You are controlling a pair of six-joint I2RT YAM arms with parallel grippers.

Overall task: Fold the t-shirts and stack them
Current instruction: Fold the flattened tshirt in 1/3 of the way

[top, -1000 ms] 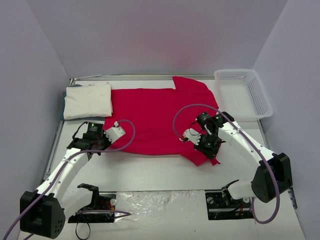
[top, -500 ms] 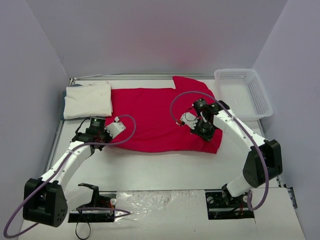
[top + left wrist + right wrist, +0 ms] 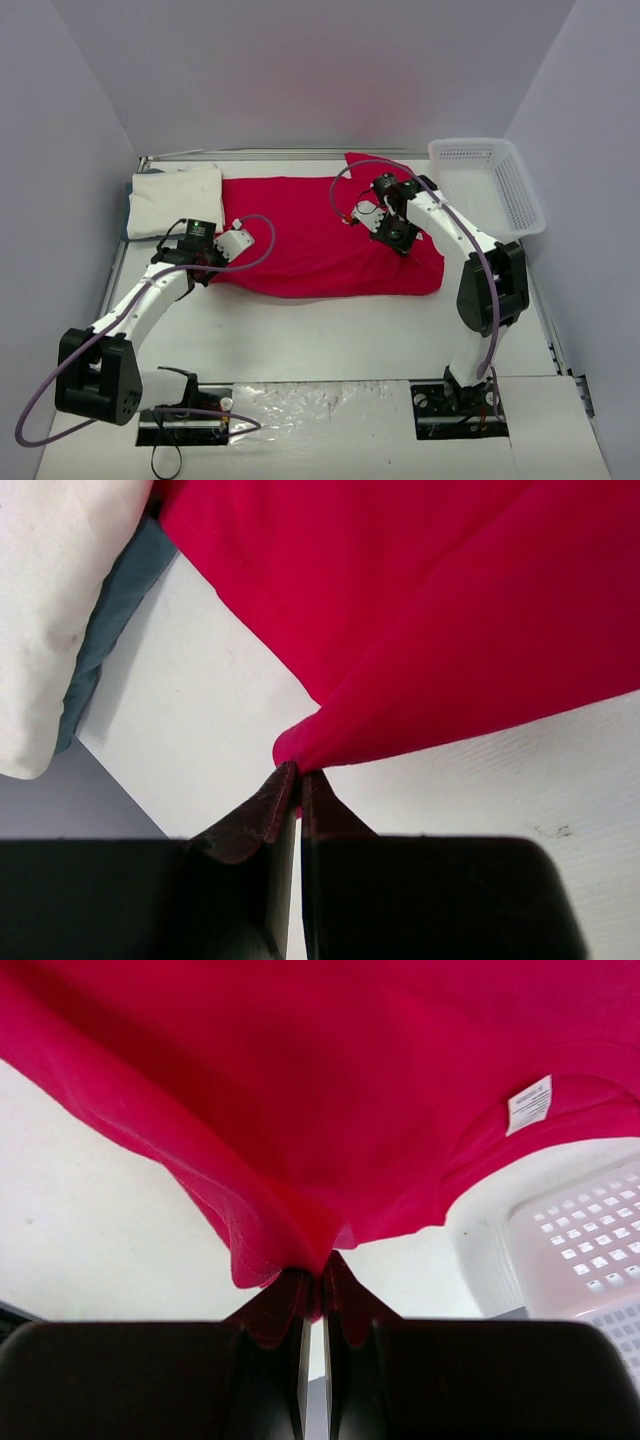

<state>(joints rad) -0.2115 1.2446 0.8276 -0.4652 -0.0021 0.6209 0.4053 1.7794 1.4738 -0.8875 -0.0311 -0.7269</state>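
At table centre: the red t-shirt (image 3: 310,225) lies spread across the white table (image 3: 330,340). Its long axis runs left to right, and bare table shows along its near edge.
At far-left corner: the white t-shirt (image 3: 177,200) lies as a folded rectangle just beside the red t-shirt's left end. A grey-blue cloth edge (image 3: 125,585) shows beneath it in the left wrist view.
Left gripper (image 3: 298,785): jaws pressed together on a small pinch of red cloth. No gap is visible between the fingers.
Red t-shirt relative to left gripper: the pinched point is the shirt's near-left corner. From the fingertips the cloth fans outward and away, clear of the table directly below. The white t-shirt lies near, to the far left of the grip.
Right gripper (image 3: 320,1290): jaws clamped on a bunched fold of the red t-shirt, with cloth gathered between the fingertips.
Red t-shirt relative to right gripper: the gripper stands over the shirt's right half – the cloth spreads up and away from the fingertips in a broad sheet. A white sewn label (image 3: 529,1104) shows on the cloth to the right of the grip.
Basket (image 3: 490,185): white plastic mesh, at the far-right corner of the table. It sits just beside the red t-shirt's right end and close to the right gripper – contact between shirt and basket cannot be told.
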